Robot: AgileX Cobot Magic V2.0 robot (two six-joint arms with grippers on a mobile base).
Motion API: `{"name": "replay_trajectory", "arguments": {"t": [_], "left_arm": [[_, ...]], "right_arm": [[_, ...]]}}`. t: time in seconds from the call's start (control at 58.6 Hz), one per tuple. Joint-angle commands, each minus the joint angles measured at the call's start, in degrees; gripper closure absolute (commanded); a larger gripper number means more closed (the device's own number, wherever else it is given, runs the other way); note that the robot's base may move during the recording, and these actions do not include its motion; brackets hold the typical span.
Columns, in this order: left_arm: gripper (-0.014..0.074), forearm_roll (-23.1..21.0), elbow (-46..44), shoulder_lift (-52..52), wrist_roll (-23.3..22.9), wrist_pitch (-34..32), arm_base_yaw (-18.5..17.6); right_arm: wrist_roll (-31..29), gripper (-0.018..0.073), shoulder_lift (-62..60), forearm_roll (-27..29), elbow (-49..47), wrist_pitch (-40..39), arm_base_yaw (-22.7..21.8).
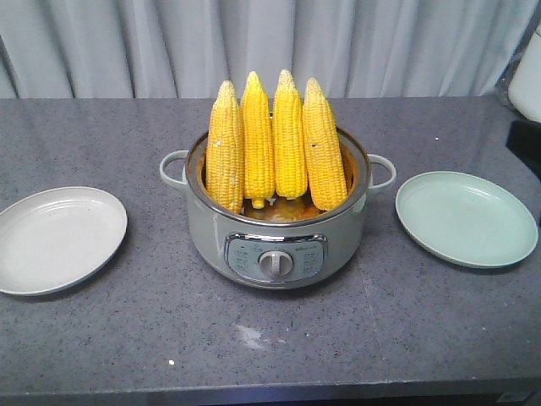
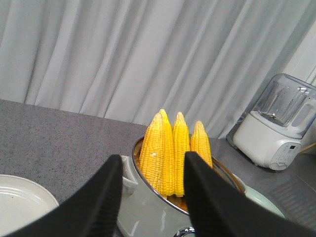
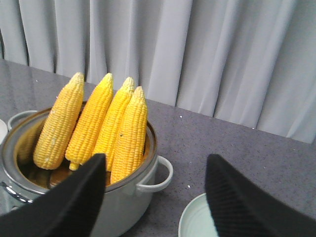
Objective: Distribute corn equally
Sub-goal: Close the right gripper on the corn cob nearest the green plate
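Grey worktop [image 1: 355,338], pale curtain [image 1: 127,42] behind. Both empty: left pincer [image 2: 153,163] parted, right pincer [image 3: 157,160] wide. The corn [image 1: 275,144], four cobs, stands upright in cooker pot [image 1: 279,245], straight ahead of left pincer and ahead-left of right pincer. White plate [image 2: 19,202] is left of left pincer, green plate [image 3: 197,219] beneath right pincer.

The place looked like a kitchen. A dark grey speckled stone countertop [image 1: 270,338] carried an electric cooking pot [image 1: 279,245] with a dial and buttons on its front, and corn [image 1: 275,144] stood upright in it. A white plate [image 1: 59,237] and a green plate [image 1: 465,218] flanked the pot. A blender [image 2: 274,126] stood near the counter's end, and a pleated grey curtain [image 1: 127,42] hung behind.
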Motion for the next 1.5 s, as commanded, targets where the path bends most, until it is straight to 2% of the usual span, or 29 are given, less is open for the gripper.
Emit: {"name": "replay_trajectory", "arguments": {"t": [0.0, 0.119, 0.239, 0.358, 0.46, 0.597, 0.665, 0.835, 0.938, 1.125, 1.279, 1.398, 1.483], "left_arm": [[0.0156, -1.47, -2.34, 2.64, 0.26, -2.30, 0.05], [0.0074, -1.41, -2.34, 4.02, 0.26, -1.50, 0.05], [0.0066, -1.41, -2.34, 4.16, 0.26, -1.36, 0.05], [0.0066, -1.36, -2.34, 4.16, 0.26, -1.36, 0.05], [0.0066, -1.36, -2.34, 4.16, 0.26, -1.36, 0.05], [0.0066, -1.36, -2.34, 4.16, 0.26, -1.43, 0.05], [0.0066, -1.36, -2.34, 4.16, 0.26, -1.43, 0.05], [0.0066, -1.36, -2.34, 4.16, 0.26, -1.37, 0.05], [0.0066, -1.36, -2.34, 4.16, 0.26, -1.37, 0.05], [0.0066, -1.36, -2.34, 4.16, 0.21, -1.37, 0.05], [0.0066, -1.36, -2.34, 4.16, 0.21, -1.31, 0.05], [0.0066, -1.36, -2.34, 4.16, 0.21, -1.31, 0.05], [0.0066, -1.36, -2.34, 4.16, 0.21, -1.31, 0.05]], "right_arm": [[-2.17, -0.0051, 4.38, 0.14, -3.43, -4.80, -0.21], [-2.17, -0.0072, 10.91, 0.14, -8.10, -4.76, -0.21], [-2.79, -0.0055, 19.42, 0.14, -16.95, -2.99, -0.21], [-3.07, -0.0049, 29.38, 1.20, -29.53, 3.78, -0.15], [-4.83, -0.0046, 37.87, 4.81, -39.51, 8.33, -0.15], [-9.31, -0.0043, 48.07, 12.64, -49.96, 14.18, -0.15], [-10.85, -0.0042, 52.56, 14.13, -53.40, 14.34, -0.15], [-13.32, -0.0038, 60.09, 17.31, -56.76, 14.80, 0.68], [-15.88, -0.0036, 62.82, 16.68, -56.76, 13.35, 2.61], [-14.14, -0.0034, 65.58, 15.13, -56.76, 9.01, 3.18], [-13.27, -0.0024, 66.20, 14.76, -56.76, 10.37, 3.18], [-11.62, 0.0052, 66.20, 14.28, -56.76, 12.25, 3.18], [-11.09, 0.0162, 66.20, 13.99, -56.76, 13.91, 3.18]]}}
